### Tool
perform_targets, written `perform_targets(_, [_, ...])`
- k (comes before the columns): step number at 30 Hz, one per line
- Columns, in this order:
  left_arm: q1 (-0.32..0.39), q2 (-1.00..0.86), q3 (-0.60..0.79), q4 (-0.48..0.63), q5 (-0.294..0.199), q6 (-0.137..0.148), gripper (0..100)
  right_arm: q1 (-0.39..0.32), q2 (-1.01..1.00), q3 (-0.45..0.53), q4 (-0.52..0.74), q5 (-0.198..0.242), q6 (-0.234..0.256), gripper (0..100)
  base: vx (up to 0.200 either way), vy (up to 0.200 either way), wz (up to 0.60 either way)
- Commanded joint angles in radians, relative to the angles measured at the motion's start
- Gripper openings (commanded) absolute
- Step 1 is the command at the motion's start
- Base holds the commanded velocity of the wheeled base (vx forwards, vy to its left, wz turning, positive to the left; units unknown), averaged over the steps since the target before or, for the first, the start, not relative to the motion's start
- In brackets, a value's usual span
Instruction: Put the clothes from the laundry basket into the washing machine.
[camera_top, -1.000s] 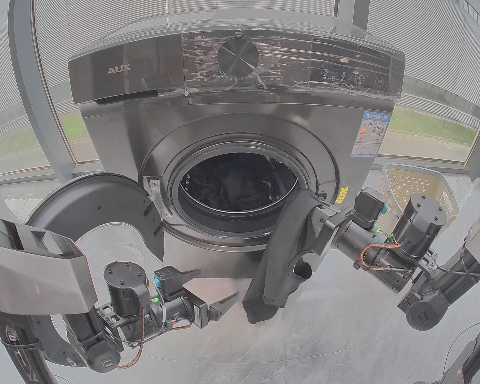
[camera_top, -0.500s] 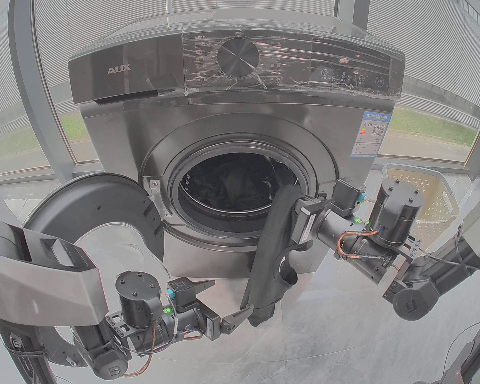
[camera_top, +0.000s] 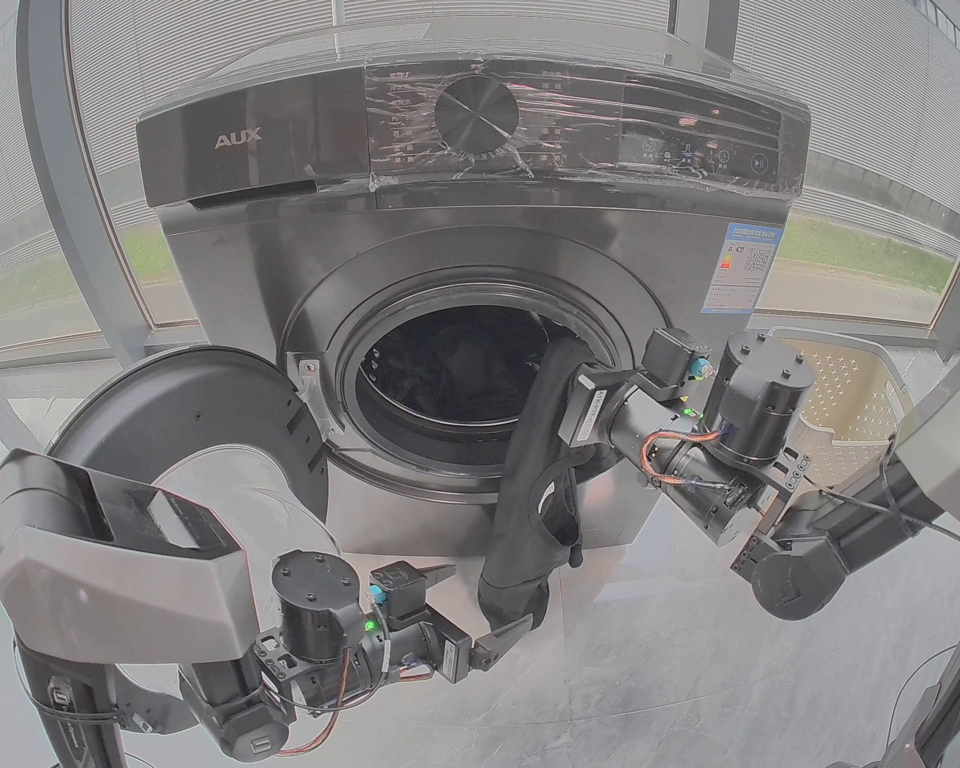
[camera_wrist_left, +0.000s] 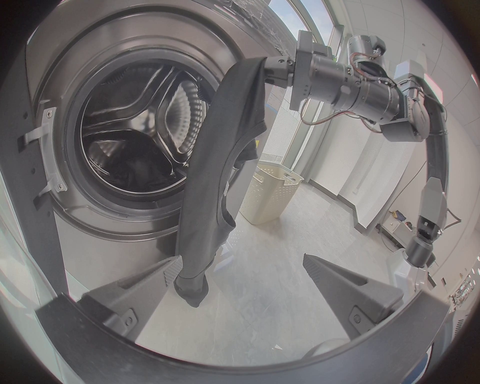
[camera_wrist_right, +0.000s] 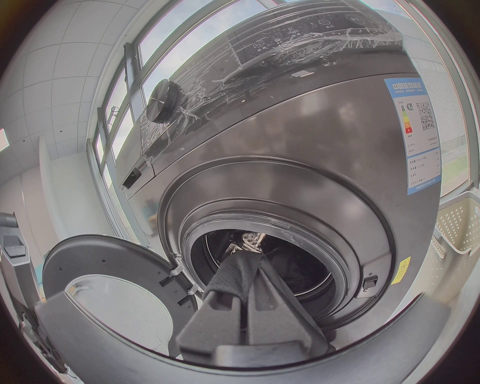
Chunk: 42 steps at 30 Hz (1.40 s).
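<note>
Dark garment (camera_top: 520, 470) hangs from your right end effector (camera_top: 568, 380), pinched at drum mouth (camera_top: 450, 370); tail dangles low. Left end effector (camera_top: 478, 608) gapes wide beside tail: gather tail, feed all past mouth, then release.

Drum mouth (camera_top: 450, 442) of the washing machine (camera_top: 300, 240) is open, door (camera_top: 190, 430) swung wide to the robot's left. Centre and left of the mouth are free, with dark clothes (camera_wrist_left: 135, 172) low inside. Right side is blocked by the right gripper (camera_wrist_right: 248, 285), clamped on a dark garment (camera_top: 530, 500) hanging across the lower right rim. Left gripper (camera_top: 490, 597), jaws apart, sits low by its hem over bare floor (camera_top: 650, 640).
</note>
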<state>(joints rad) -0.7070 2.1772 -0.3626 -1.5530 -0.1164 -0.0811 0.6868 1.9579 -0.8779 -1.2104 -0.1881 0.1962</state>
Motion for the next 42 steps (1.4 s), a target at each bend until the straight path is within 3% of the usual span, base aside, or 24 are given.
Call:
perform_targets(1, [0.000, 0.056, -0.036, -0.004, 0.012, 0.000, 100, 0.002, 0.007, -0.007, -0.001, -0.004, 0.002, 0, 0.000, 0.000, 0.00])
perform_targets(3, [0.000, 0.102, -0.090, -0.004, 0.044, 0.000, 100, 0.017, 0.007, -0.007, -0.001, -0.005, 0.012, 0, 0.000, 0.000, 0.00])
perform_targets(10, [0.003, 0.164, -0.184, -0.004, 0.057, -0.005, 100, 0.030, 0.009, -0.001, -0.001, -0.007, 0.016, 0, 0.000, 0.000, 0.00])
perform_targets(24, [0.017, 0.222, -0.291, -0.001, 0.055, -0.017, 100, 0.025, 0.046, -0.035, -0.004, -0.007, 0.016, 0, 0.000, 0.000, 0.00])
perform_targets(42, [0.089, 0.366, -0.490, 0.013, 0.069, -0.014, 100, 0.040, 0.065, -0.064, -0.029, -0.005, 0.023, 0, 0.000, 0.000, 0.00])
